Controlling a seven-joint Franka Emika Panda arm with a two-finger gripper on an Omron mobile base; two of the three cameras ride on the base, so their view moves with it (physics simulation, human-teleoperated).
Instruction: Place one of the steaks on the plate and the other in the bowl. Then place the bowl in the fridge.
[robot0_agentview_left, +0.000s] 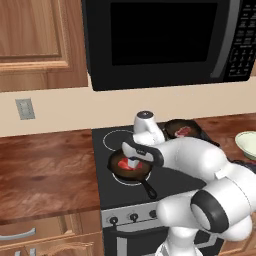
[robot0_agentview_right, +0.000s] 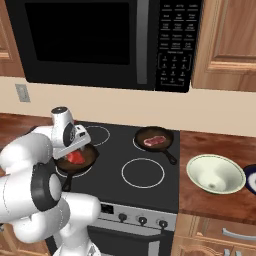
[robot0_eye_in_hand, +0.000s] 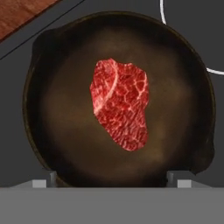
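As seen, steak (robot0_eye_in_hand: 120, 105) long axis top-bottom, in skillet (robot0_eye_in_hand: 52, 109)

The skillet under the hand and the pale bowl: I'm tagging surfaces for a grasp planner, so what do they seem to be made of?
The skillet looks like cast iron: dark, matte brownish-black, thick-rimmed, with no sharp highlights. The bowl looks like glazed ceramic: smooth pale cream-green with a soft sheen, though plastic can't be ruled out. The steak in the skillet looks like raw meat, red with pale marbling.
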